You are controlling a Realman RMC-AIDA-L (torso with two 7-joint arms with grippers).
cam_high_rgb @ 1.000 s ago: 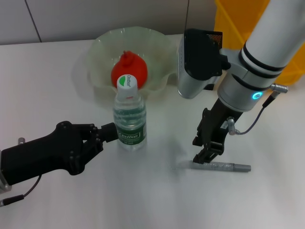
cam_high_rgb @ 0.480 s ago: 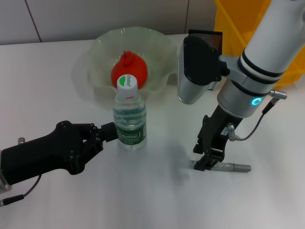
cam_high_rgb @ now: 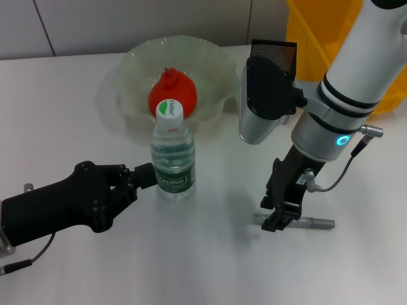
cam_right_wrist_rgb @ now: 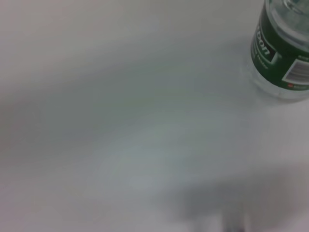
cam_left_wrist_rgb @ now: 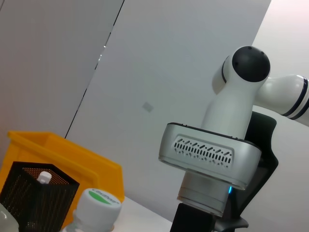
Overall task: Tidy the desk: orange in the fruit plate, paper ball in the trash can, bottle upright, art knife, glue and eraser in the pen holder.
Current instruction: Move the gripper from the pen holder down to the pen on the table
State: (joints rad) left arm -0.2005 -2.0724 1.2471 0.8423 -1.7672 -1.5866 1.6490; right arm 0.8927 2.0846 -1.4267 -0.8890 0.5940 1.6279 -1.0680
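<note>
The bottle (cam_high_rgb: 172, 155) stands upright mid-table, its white cap (cam_left_wrist_rgb: 98, 205) and green label (cam_right_wrist_rgb: 281, 50) showing in the wrist views. My left gripper (cam_high_rgb: 141, 176) rests against its left side. In the pale-green fruit plate (cam_high_rgb: 213, 60) behind it lies the orange (cam_high_rgb: 172, 94). The grey art knife (cam_high_rgb: 313, 222) lies flat on the table at the right, and my right gripper (cam_high_rgb: 280, 216) is down over its left end. Behind that arm stands the black mesh pen holder (cam_high_rgb: 274, 52), with a white tip (cam_left_wrist_rgb: 43, 177) poking out. Paper ball, glue and eraser are not in view.
The yellow trash can (cam_high_rgb: 318, 25) stands at the back right, beyond the pen holder. My right arm's silver wrist housing (cam_high_rgb: 254, 121) hangs between the fruit plate and the pen holder. White table surface lies in front of the bottle and the knife.
My right gripper has shifted a little right and nearer along the art knife, covering more of it. The pen holder shows more. Left arm and bottle have not moved.
</note>
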